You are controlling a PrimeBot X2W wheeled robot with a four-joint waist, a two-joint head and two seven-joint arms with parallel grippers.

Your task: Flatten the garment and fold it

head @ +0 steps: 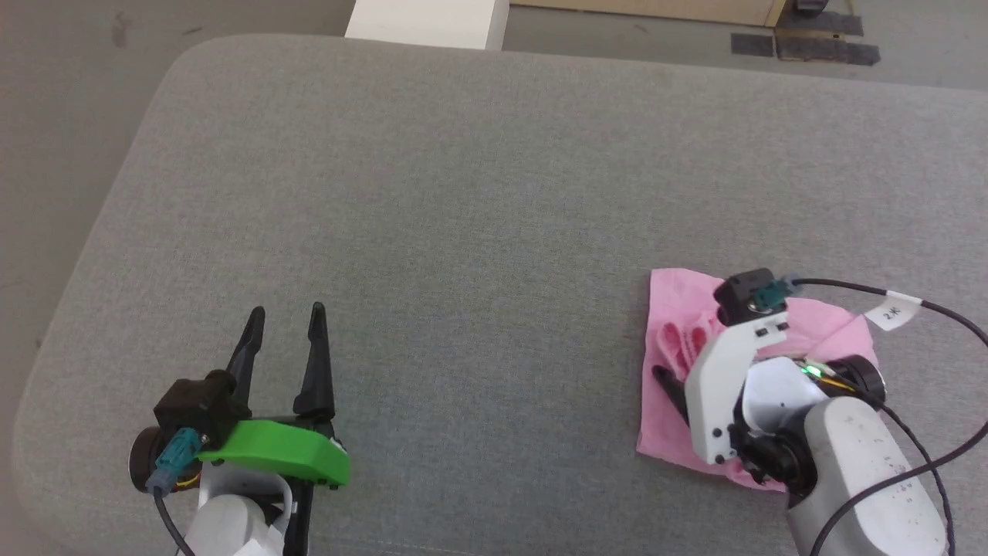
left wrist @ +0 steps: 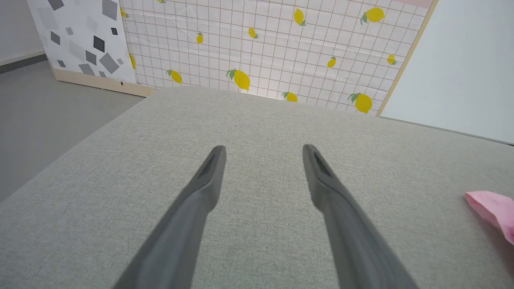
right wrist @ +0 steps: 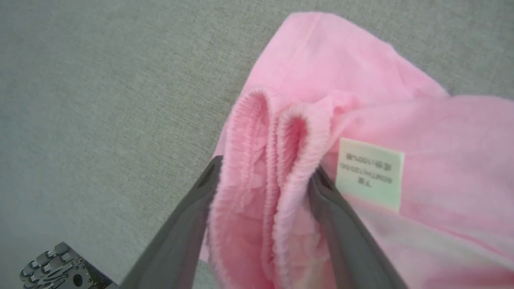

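The garment (head: pixel 670 313) is a pink cloth lying bunched in a rough square at the right of the grey padded surface (head: pixel 463 193). My right gripper (right wrist: pixel 265 168) is down on it, open. Its two dark fingers stand wide apart with the gathered elastic waistband (right wrist: pixel 281 132) folded up between them. A white label (right wrist: pixel 369 172) lies just right of the right-hand finger. One dark finger (head: pixel 670 388) shows over the cloth's left part. My left gripper (head: pixel 287 310) hovers open and empty over bare surface at the lower left, far from the cloth. A corner of the garment (left wrist: pixel 492 208) shows past my left gripper (left wrist: pixel 264 148).
The surface's rounded left edge drops to grey floor (head: pixel 54 154). A white box (head: pixel 428 23) stands beyond the far edge, and black tape patches (head: pixel 818 46) mark the floor. A lemon-print panel (left wrist: pixel 261 48) stands behind. A tagged black cable (head: pixel 891 311) loops off my right wrist.
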